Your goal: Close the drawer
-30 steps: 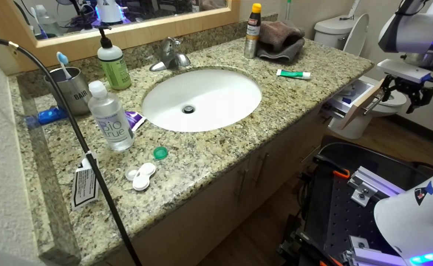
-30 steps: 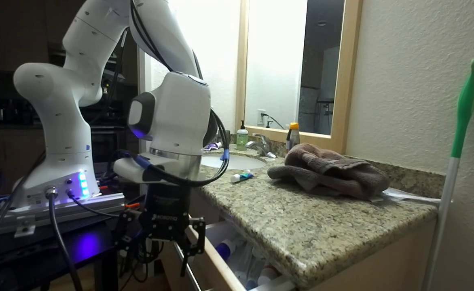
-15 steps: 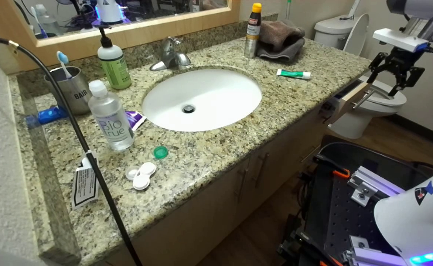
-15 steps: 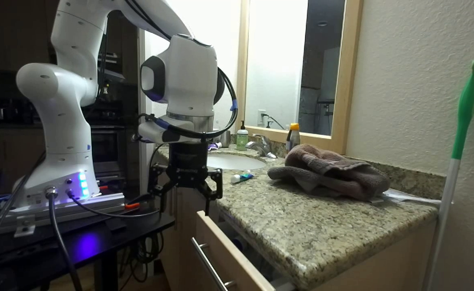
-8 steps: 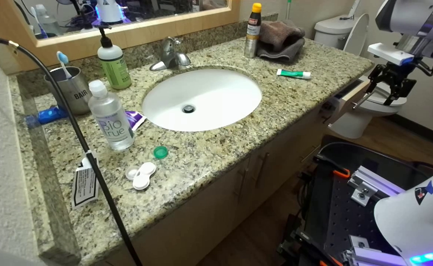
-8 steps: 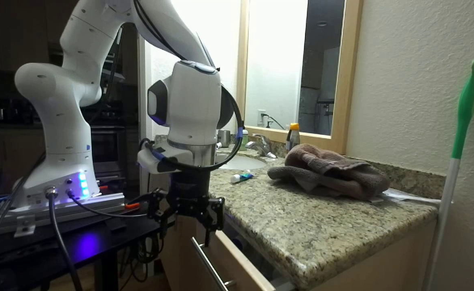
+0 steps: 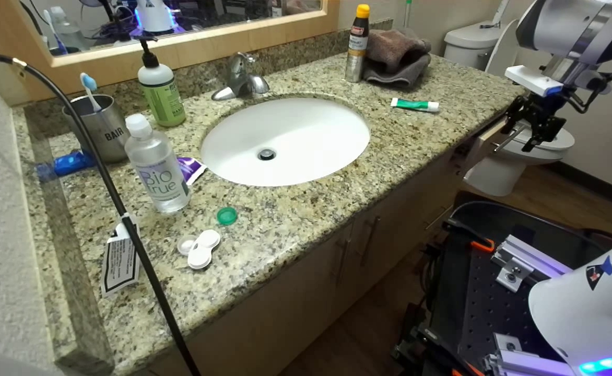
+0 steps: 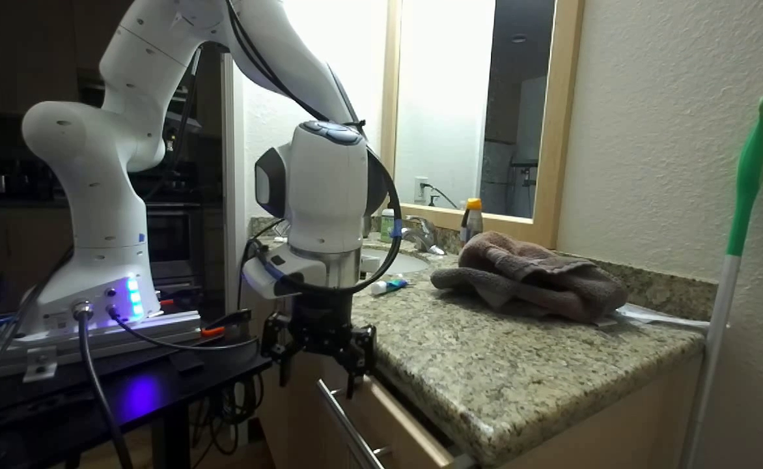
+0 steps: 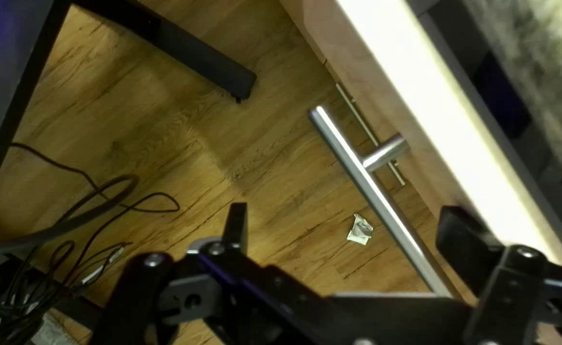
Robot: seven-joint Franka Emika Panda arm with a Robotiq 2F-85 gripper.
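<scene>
Drawer (image 8: 378,422): one, at six o'clock in an exterior view, partly open; probably light, rigid, needing only a push on its wooden front (image 9: 372,91), no grasp. Handle (image 9: 380,201): metal, likely slippery. Gripper (image 8: 317,381): at the drawer's ten o'clock, spread wide, holding nothing; contact unclear. Counter (image 8: 466,371): above, towards two o'clock.

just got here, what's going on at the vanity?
A robot arm is on the job of closing the vanity drawer. Its gripper is open and empty, one finger right by the outside of the front panel; contact or a small gap, I can't tell. The drawer is partly open, jutting from under the counter.
</scene>
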